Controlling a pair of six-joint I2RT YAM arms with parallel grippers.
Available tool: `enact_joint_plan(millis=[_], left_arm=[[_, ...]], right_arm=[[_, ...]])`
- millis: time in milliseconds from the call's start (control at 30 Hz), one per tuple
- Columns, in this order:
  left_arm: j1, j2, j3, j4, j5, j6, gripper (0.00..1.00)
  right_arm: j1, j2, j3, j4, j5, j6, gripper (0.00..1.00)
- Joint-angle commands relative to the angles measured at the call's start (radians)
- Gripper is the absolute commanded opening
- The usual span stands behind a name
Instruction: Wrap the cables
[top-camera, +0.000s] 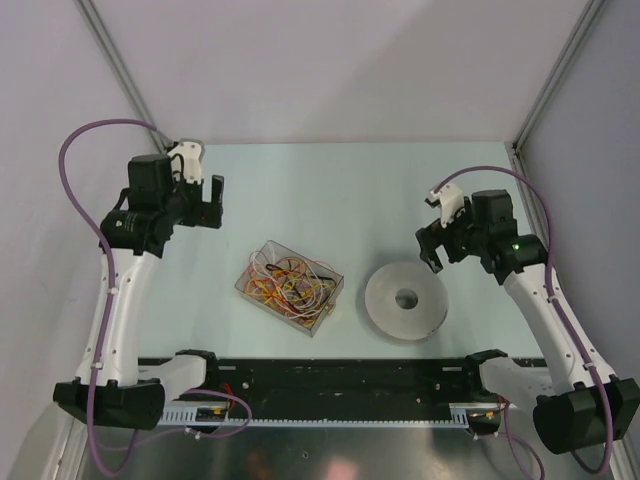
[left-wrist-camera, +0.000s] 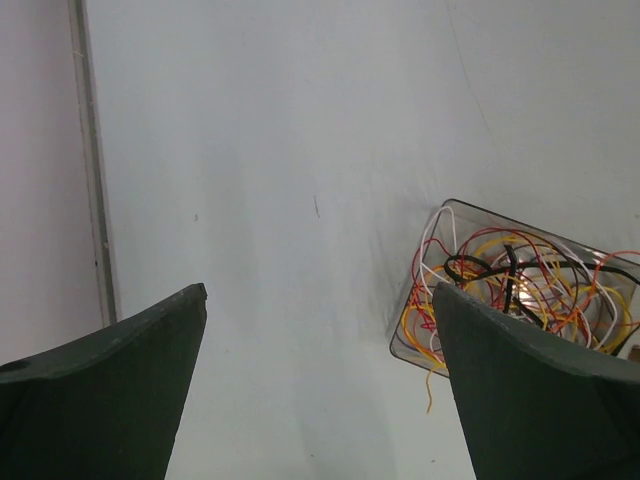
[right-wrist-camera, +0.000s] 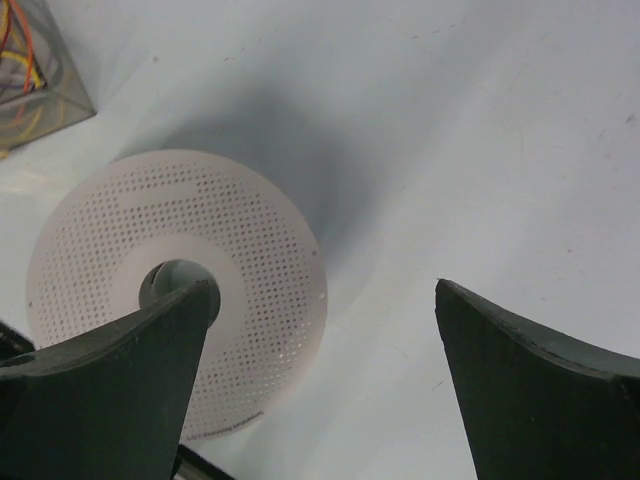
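With left fingers (left-wrist-camera: 100, 400) and right fingers (right-wrist-camera: 540, 390) spread wide and empty, the cables (top-camera: 290, 285) lie seemingly knotted in a clear box (left-wrist-camera: 470, 213) mid-desk, so one pull may drag the whole tangle out.

1. Overhead view: bright, even, diffuse light falls on the pale green tabletop (top-camera: 300, 190). The picture is sharp and its shadows are faint.
2. The bare metal strip (top-camera: 330, 450) at 6 o'clock glares, with a pinkish reflection.
3. Left wrist view: the clear plastic box (left-wrist-camera: 470, 215) of thin coloured cables (left-wrist-camera: 520, 280) throws a soft shadow toward 9 o'clock.
4. Right wrist view: the white round perforated spool (right-wrist-camera: 230, 230) shades the table toward 1 o'clock. The dark fingers (right-wrist-camera: 530, 400) of the right gripper (right-wrist-camera: 325, 285) look soft-edged.
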Motion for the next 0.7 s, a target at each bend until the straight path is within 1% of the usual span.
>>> enact_joint_plan(millis=[0, 100, 200, 267, 333, 500, 600, 667], left_arm=[[0.005, -0.022, 0.047, -0.034, 0.085, -0.011, 0.99], [0.004, -0.035, 0.061, -0.037, 0.131, -0.023, 0.99], [0.003, -0.05, 0.048, -0.045, 0.191, -0.008, 0.99], [0.003, -0.061, 0.027, -0.05, 0.233, 0.002, 0.99], [0.002, -0.067, 0.007, -0.054, 0.262, 0.004, 0.99], [0.0, -0.069, -0.016, -0.059, 0.288, 0.012, 0.99], [-0.005, -0.068, -0.017, -0.066, 0.3, 0.023, 0.99], [-0.007, -0.066, -0.02, -0.067, 0.3, 0.026, 0.99]], right_arm=[[0.019, -0.009, 0.028, -0.082, -0.086, -0.07, 0.99], [0.039, -0.016, 0.029, -0.138, -0.118, -0.128, 1.0], [0.084, -0.016, 0.029, -0.21, -0.116, -0.2, 0.99], [0.119, -0.009, 0.029, -0.25, -0.106, -0.238, 0.96], [0.154, 0.004, 0.029, -0.282, -0.102, -0.272, 0.9], [0.255, 0.051, 0.024, -0.313, -0.099, -0.298, 0.61], [0.318, 0.079, 0.011, -0.312, -0.065, -0.301, 0.44], [0.359, 0.102, -0.004, -0.298, -0.027, -0.297, 0.32]])
